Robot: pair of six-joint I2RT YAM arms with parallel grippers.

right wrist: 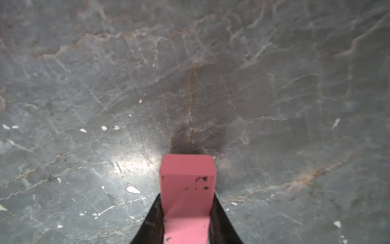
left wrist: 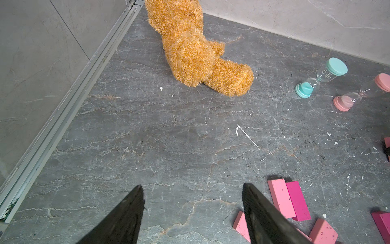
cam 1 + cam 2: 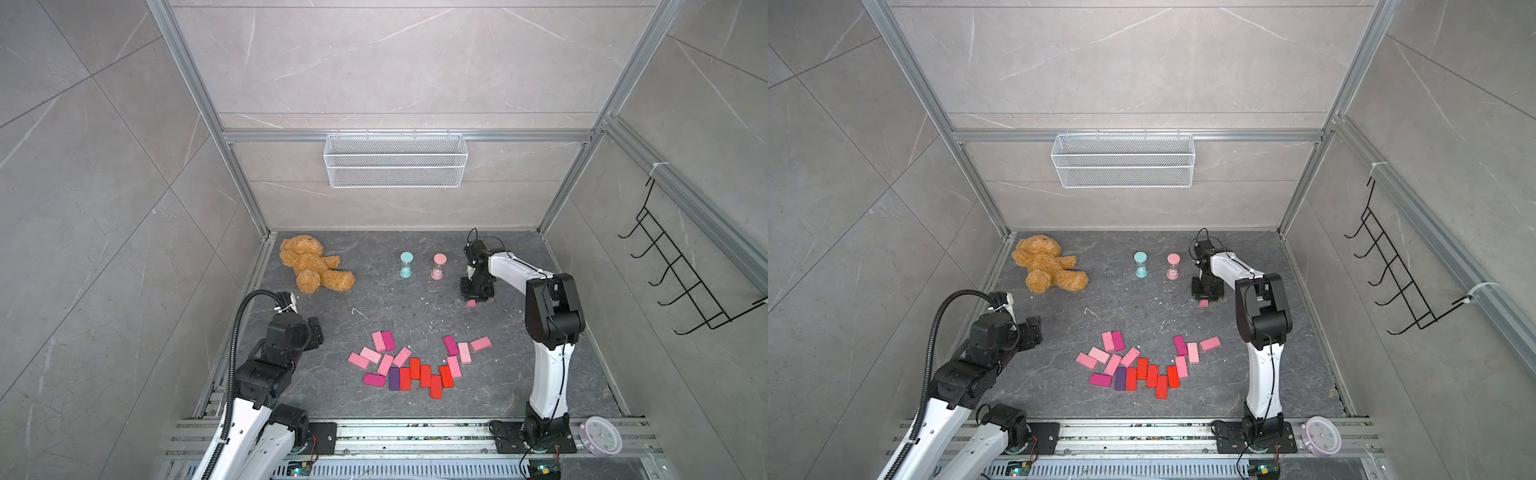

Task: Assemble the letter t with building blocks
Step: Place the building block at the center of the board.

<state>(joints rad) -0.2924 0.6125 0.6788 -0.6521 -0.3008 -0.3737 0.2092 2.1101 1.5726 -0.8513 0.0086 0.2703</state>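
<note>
Both top views: building blocks (image 3: pixel 414 368) lie flat in a loose cluster at the near middle of the bench (image 3: pixel 374 307). One pink block (image 3: pixel 471 304) sits apart, near the pink hourglass (image 3: pixel 438 266).
Left wrist: left pincer (image 2: pixel 192 187) released, empty, beside the cluster.
Right wrist: right pincer (image 1: pixel 186 198) clenched on the pink block.

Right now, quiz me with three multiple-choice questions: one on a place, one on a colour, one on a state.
1. Where is the teddy bear? A far left; B far right; C near middle.
2. What colour is the block in the right end effector? A red; B light pink; C purple.
3. The left end effector is: A shut on a block; B shut, empty; C open, empty.
Answers: A, it lies far back on the left; B, the wrist view shows pink; C, its jaws stand apart, nothing between.
</note>
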